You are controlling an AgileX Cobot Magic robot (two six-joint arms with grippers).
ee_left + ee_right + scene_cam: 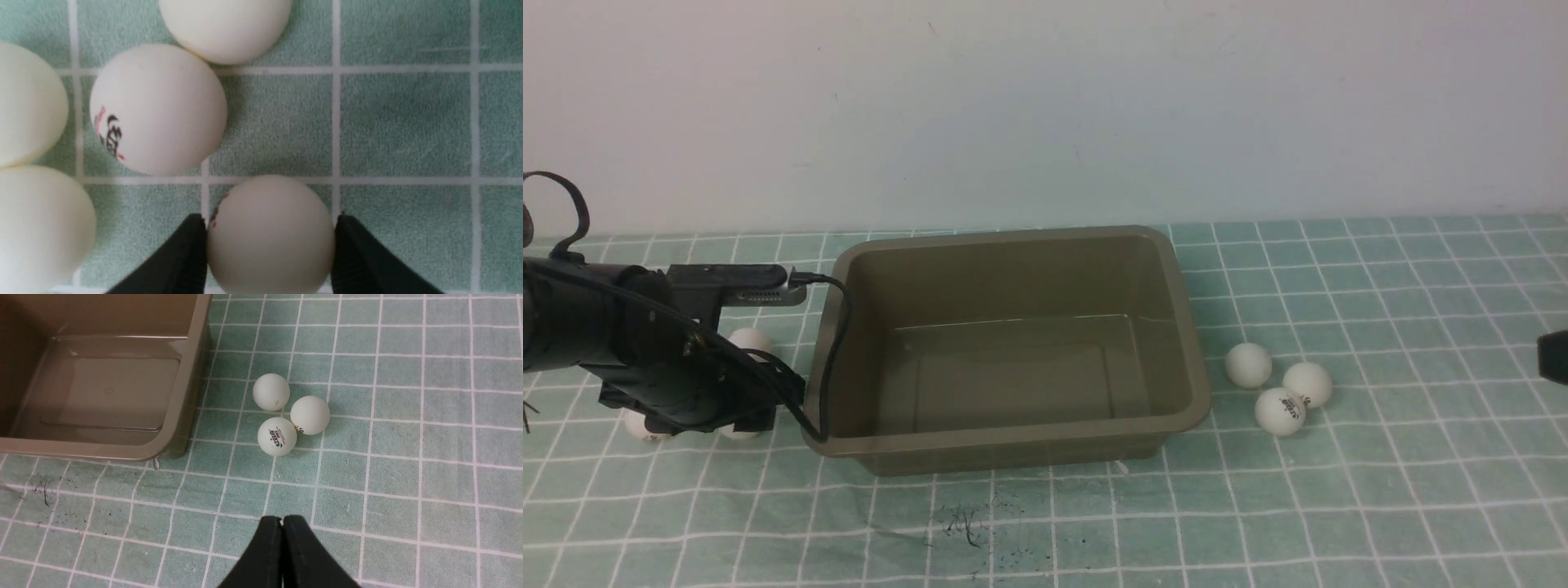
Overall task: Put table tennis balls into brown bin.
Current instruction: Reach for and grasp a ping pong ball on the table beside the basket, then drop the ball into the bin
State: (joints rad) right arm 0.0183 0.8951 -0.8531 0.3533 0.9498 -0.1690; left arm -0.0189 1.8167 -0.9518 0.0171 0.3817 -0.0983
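Observation:
The brown bin (1005, 238) stands mid-table with no ball inside it; one corner of it shows in the right wrist view (175, 428). My left gripper (271, 217) is low over the cloth to the left of the bin, shut on a table tennis ball (269, 241), with both black fingers touching its sides. Several more balls lie close around it, one with a printed logo (159, 110). Three balls sit in a cluster right of the bin (1280, 411) (277, 436). My right gripper (282, 519) hangs shut and empty, short of that cluster.
A black cable (836, 343) runs from my left wrist and drapes along the bin's left rim. Dark scuff marks (968, 527) stain the green checked cloth in front of the bin. A pale wall closes off the back.

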